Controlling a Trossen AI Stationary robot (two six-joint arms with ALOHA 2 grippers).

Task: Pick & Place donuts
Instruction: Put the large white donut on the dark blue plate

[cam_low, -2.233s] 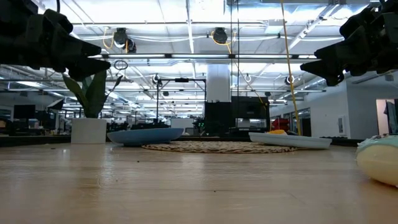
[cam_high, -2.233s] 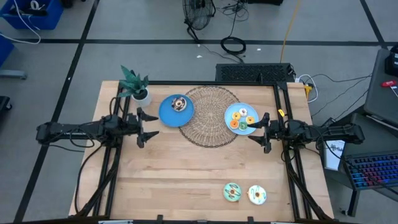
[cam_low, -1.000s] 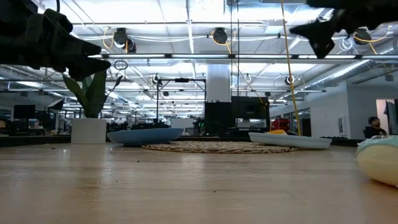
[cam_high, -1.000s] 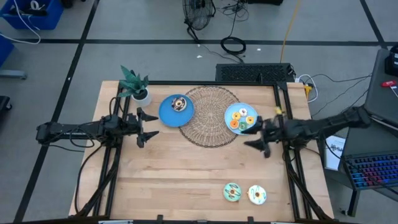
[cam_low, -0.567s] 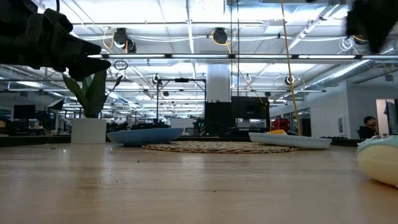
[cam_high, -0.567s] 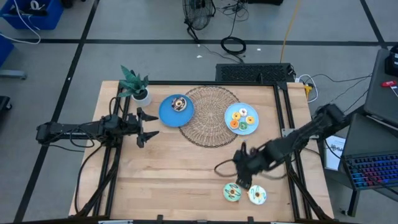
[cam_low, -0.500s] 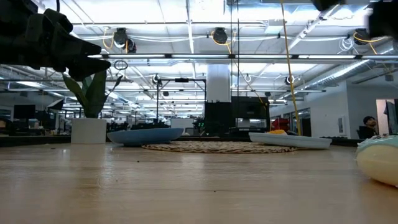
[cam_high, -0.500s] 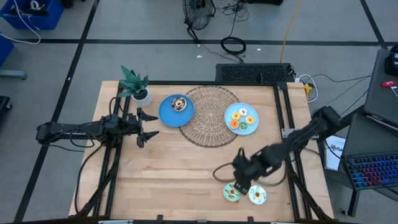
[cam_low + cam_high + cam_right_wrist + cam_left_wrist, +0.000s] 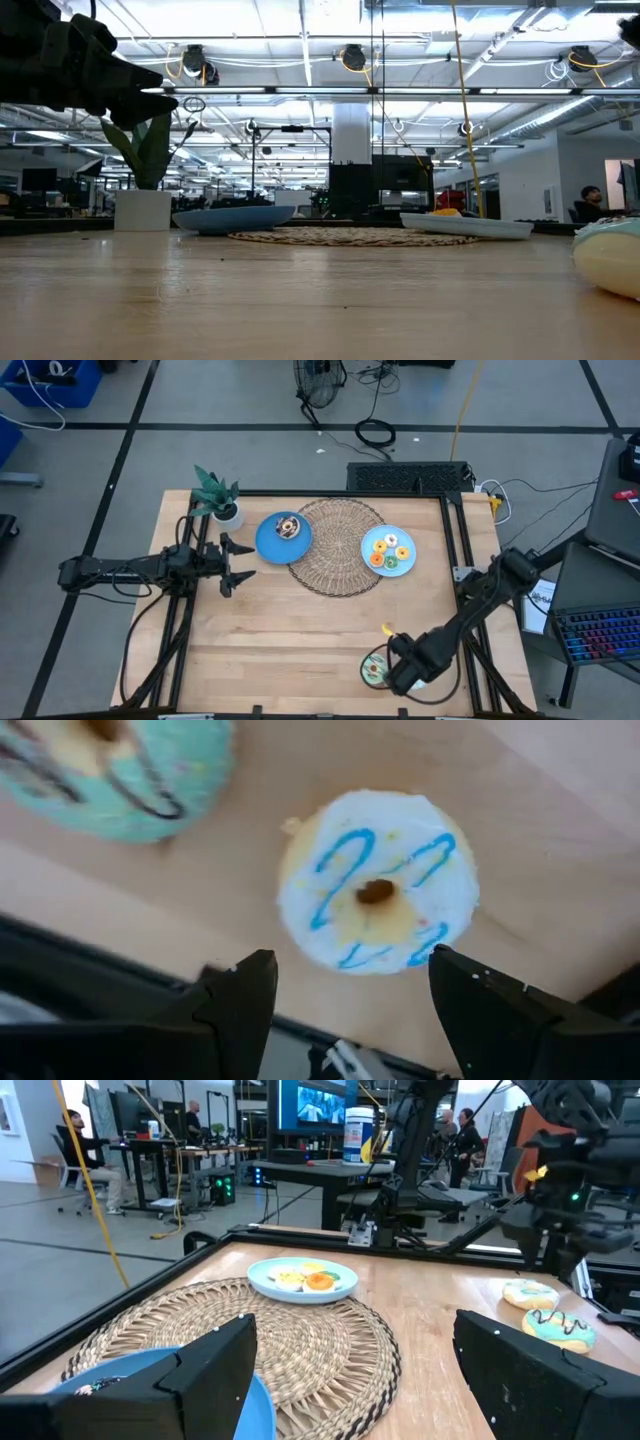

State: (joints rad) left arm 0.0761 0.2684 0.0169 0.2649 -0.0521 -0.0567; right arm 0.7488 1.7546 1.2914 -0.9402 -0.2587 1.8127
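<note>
The white-frosted donut with blue squiggles lies flat on the wooden table near its front edge, right beside the green-frosted donut. The right gripper hangs straight over the white one with its fingers spread apart, nothing between them. Further back, a blue plate carries the tiny donuts, and a second blue plate has the chocolate donut, with a wicker mat between them. The left gripper sits parked near the table's left side, fingers apart too.
</note>
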